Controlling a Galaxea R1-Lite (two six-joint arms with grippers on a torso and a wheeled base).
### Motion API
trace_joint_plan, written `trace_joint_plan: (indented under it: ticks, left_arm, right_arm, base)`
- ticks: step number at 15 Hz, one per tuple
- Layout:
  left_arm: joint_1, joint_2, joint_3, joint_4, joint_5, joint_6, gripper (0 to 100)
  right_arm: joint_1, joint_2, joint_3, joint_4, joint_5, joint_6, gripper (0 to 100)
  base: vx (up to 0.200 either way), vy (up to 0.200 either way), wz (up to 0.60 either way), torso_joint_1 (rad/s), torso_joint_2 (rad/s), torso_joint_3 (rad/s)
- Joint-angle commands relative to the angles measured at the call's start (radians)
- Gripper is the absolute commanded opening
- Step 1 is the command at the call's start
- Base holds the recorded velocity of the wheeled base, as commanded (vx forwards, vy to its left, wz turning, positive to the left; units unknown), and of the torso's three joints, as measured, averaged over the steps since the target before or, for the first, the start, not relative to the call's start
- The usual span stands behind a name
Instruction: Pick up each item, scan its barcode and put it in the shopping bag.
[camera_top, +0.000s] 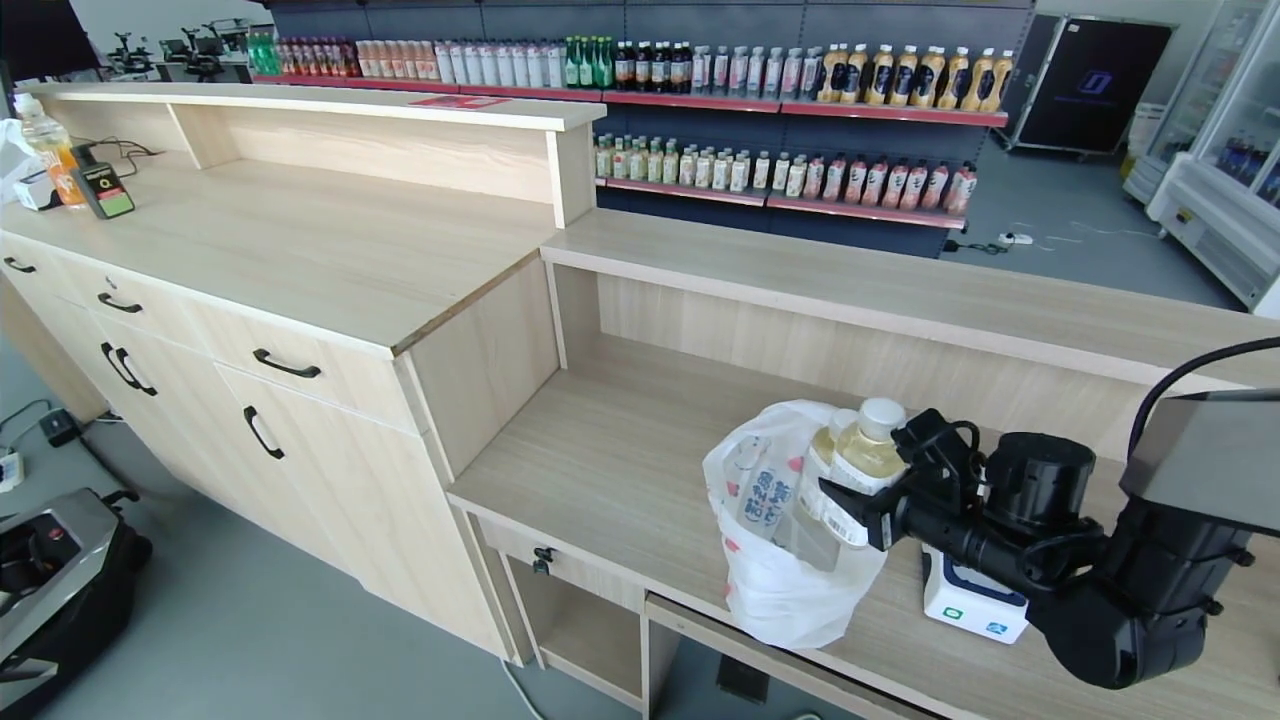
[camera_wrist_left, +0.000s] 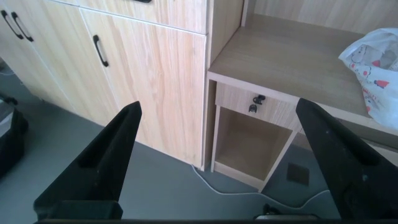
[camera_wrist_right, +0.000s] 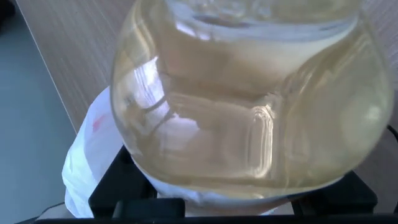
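A clear bottle (camera_top: 868, 450) of pale yellow drink with a white cap hangs upright over the mouth of the white shopping bag (camera_top: 770, 560). My right gripper (camera_top: 880, 472) is shut on its lower body. In the right wrist view the bottle (camera_wrist_right: 249, 112) sits very close, with the bag (camera_wrist_right: 84, 171) under it. A second bottle (camera_top: 822, 445) stands inside the bag. The white scanner box (camera_top: 975, 600) rests on the low counter just right of the bag. My left gripper (camera_wrist_left: 219, 107) hangs open above counter height, facing the cabinet, with the bag (camera_wrist_left: 373, 62) far off.
The low counter (camera_top: 620, 450) has a back wall behind the bag and a taller counter (camera_top: 300, 240) to its left. On that counter's far end stand an orange bottle (camera_top: 47, 150) and a small terminal (camera_top: 103, 188). Drink shelves (camera_top: 780, 110) line the back.
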Motion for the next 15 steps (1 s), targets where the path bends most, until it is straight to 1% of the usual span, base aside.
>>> trace_joint_plan:
  ticks: [1, 2, 5, 10, 15]
  left_arm:
    - [0.000, 0.000, 0.000, 0.000, 0.000, 0.000, 100]
    - [0.000, 0.000, 0.000, 0.000, 0.000, 0.000, 100]
    - [0.000, 0.000, 0.000, 0.000, 0.000, 0.001, 100]
    - [0.000, 0.000, 0.000, 0.000, 0.000, 0.000, 100]
    - [0.000, 0.000, 0.000, 0.000, 0.000, 0.000, 100]
  right_arm:
    - [0.002, 0.056, -0.004, -0.006, 0.025, 0.010, 0]
    - [0.002, 0.070, -0.006, -0.008, 0.063, 0.010, 0]
    - [0.008, 0.101, -0.009, -0.011, 0.103, 0.008, 0]
    - [0.029, 0.191, -0.024, -0.088, 0.106, 0.010, 0]
    - [0.045, 0.253, -0.061, -0.092, 0.106, 0.010, 0]
  base:
    - [0.000, 0.000, 0.00, 0.000, 0.00, 0.000]
    - [0.000, 0.000, 0.00, 0.000, 0.00, 0.000]
    - [0.000, 0.000, 0.00, 0.000, 0.00, 0.000]
    - [0.000, 0.000, 0.00, 0.000, 0.00, 0.000]
    - [0.000, 0.000, 0.00, 0.000, 0.00, 0.000]
